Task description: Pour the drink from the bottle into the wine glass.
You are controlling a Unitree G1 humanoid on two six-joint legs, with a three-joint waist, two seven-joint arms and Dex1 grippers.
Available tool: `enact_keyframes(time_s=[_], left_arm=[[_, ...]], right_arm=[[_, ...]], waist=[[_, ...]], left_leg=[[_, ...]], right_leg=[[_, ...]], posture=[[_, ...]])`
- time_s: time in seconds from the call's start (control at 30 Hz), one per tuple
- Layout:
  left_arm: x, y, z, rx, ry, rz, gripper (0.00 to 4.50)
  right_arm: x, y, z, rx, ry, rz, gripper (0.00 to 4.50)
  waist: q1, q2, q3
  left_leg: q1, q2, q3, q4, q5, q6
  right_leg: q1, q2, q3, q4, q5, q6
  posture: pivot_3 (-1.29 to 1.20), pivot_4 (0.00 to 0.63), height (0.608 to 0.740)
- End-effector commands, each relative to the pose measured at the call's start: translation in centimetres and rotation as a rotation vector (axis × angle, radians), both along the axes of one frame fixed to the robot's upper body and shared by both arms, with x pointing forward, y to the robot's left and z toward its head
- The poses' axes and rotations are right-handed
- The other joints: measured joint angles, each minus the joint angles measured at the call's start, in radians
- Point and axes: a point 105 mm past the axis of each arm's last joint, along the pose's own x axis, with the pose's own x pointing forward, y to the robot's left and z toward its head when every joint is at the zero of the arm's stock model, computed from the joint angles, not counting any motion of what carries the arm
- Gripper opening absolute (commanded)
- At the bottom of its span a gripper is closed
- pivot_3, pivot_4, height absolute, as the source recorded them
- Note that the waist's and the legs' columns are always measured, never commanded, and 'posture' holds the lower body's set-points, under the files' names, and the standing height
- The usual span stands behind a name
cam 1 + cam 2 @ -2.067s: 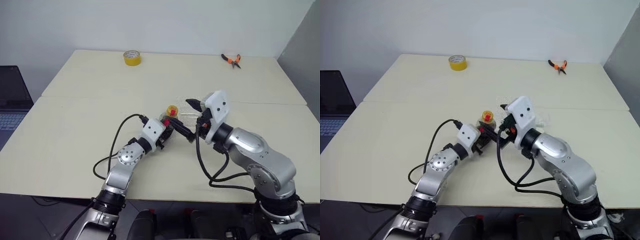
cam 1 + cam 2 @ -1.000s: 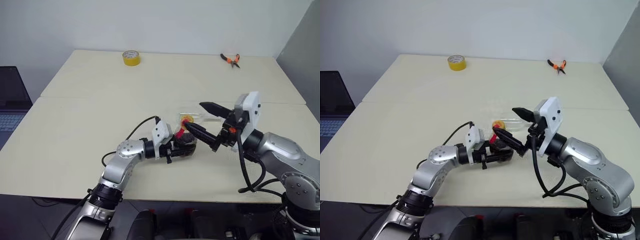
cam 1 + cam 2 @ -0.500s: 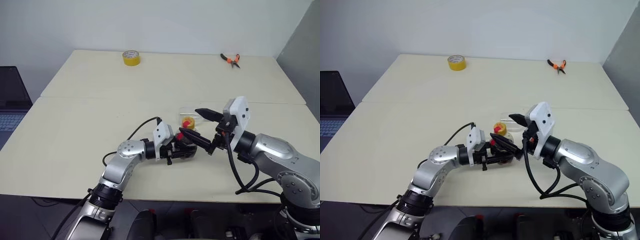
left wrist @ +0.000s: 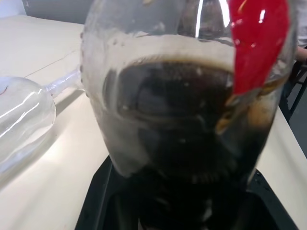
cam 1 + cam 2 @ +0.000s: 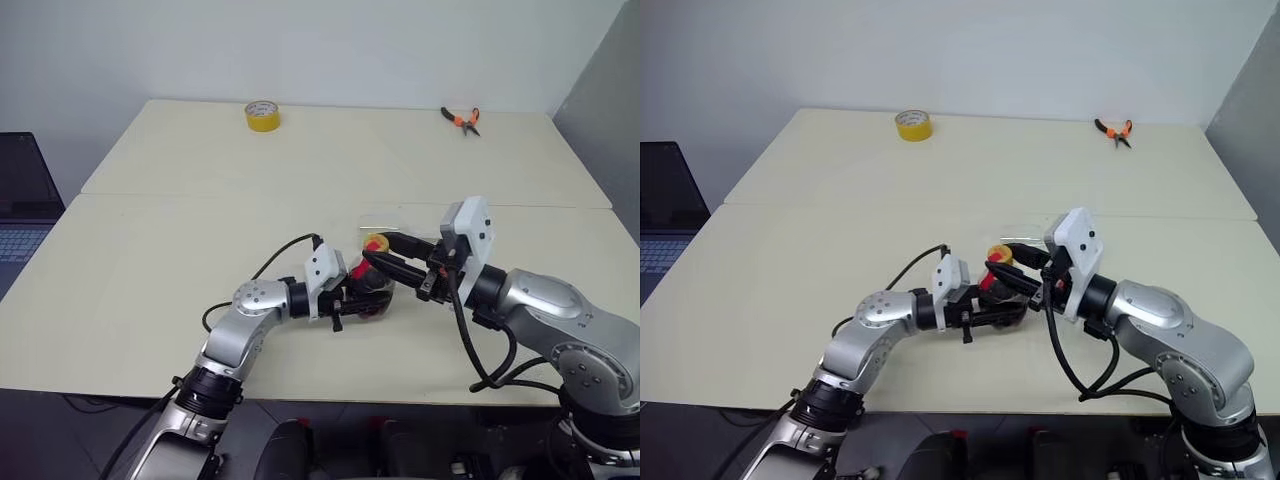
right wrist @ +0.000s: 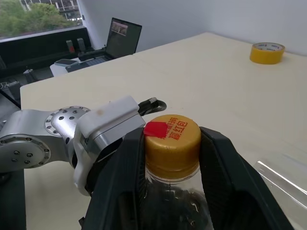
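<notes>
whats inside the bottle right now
The bottle holds dark brown drink with a foamy edge, reaching roughly up to its shoulder. Its base is hidden between the left gripper's fingers; the cap is on.

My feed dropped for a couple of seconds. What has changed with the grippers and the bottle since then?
The right gripper swung out wide open, came back and closed its fingers on the cap. The left gripper shifted the bottle slightly toward the robot and still holds its body. The wine glass lies on the table; tape roll and pliers stayed put.
</notes>
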Motion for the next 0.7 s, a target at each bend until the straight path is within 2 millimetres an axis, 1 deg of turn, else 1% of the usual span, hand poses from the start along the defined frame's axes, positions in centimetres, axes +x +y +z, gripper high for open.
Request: enact_keyframes(time_s=[0.03, 0.13, 0.3, 0.4, 0.47, 0.57, 0.7], left_arm=[[-1.1, -0.3, 1.1, -0.019, -0.042, -0.058, 1.28], [-1.4, -0.3, 1.1, -0.011, -0.035, -0.076, 1.18], [-1.6, -0.2, 1.1, 0.001, -0.036, -0.09, 1.05], [-1.4, -0.1, 1.1, 0.001, -0.041, -0.08, 1.04], [-1.3, -0.1, 1.2, 0.001, -0.044, -0.074, 1.04], [-1.2, 0.0, 1.2, 0.001, -0.048, -0.063, 1.03], [-1.0, 0.2, 1.2, 0.0, -0.049, -0.05, 1.03]], right_arm=[[1.0, -1.5, 1.5, 0.005, -0.107, 0.002, 1.26], [2.0, -1.8, 1.2, -0.045, -0.134, 0.083, 1.26], [3.3, -2.1, 0.6, -0.111, -0.123, 0.215, 1.26], [3.7, -2.2, 0.4, -0.117, -0.1, 0.237, 1.26], [3.6, -2.1, 0.4, -0.113, -0.092, 0.244, 1.99], [2.6, -1.8, 0.4, -0.112, -0.086, 0.262, 2.95], [1.1, -1.4, 0.8, -0.09, -0.093, 0.241, 4.36]], waist=[[0.0, 0.0, 0.0], [-0.002, 0.0, 0.0], [-0.003, 0.001, 0.001], [-0.002, 0.001, 0.002], [0.0, 0.001, 0.002], [0.001, 0.001, 0.002], [0.003, 0.001, 0.002]], left_leg=[[0.0, 0.0, 0.0, 0.0, 0.0, 0.0], [0.0, 0.0, 0.0, 0.0, 0.0, 0.0], [0.0, 0.0, 0.0, 0.0, 0.0, 0.0], [0.0, 0.001, 0.0, 0.0, 0.0, 0.0], [0.0, 0.001, 0.0, 0.0, 0.0, 0.0], [0.0, 0.0, 0.0, 0.0, 0.0, 0.0], [0.0, 0.0, 0.0, 0.0, 0.0, 0.0]], right_leg=[[0.0, 0.0, 0.0, 0.0, 0.0, 0.0], [0.0, 0.0, 0.0, 0.0, 0.0, 0.0], [0.0, 0.001, 0.0, 0.0, 0.0, 0.0], [0.0, 0.001, 0.0, -0.001, 0.0, 0.0], [0.0, 0.0, 0.0, 0.0, 0.0, 0.0], [0.0, 0.0, 0.0, 0.0, 0.0, 0.0], [0.0, 0.0, 0.0, 0.0, 0.0, 0.0]], posture=[[0.0, 0.15, 0.74], [0.0, 0.15, 0.74], [0.0, 0.15, 0.74], [0.0, 0.15, 0.74], [0.0, 0.15, 0.74], [0.0, 0.15, 0.74], [0.0, 0.15, 0.74]])
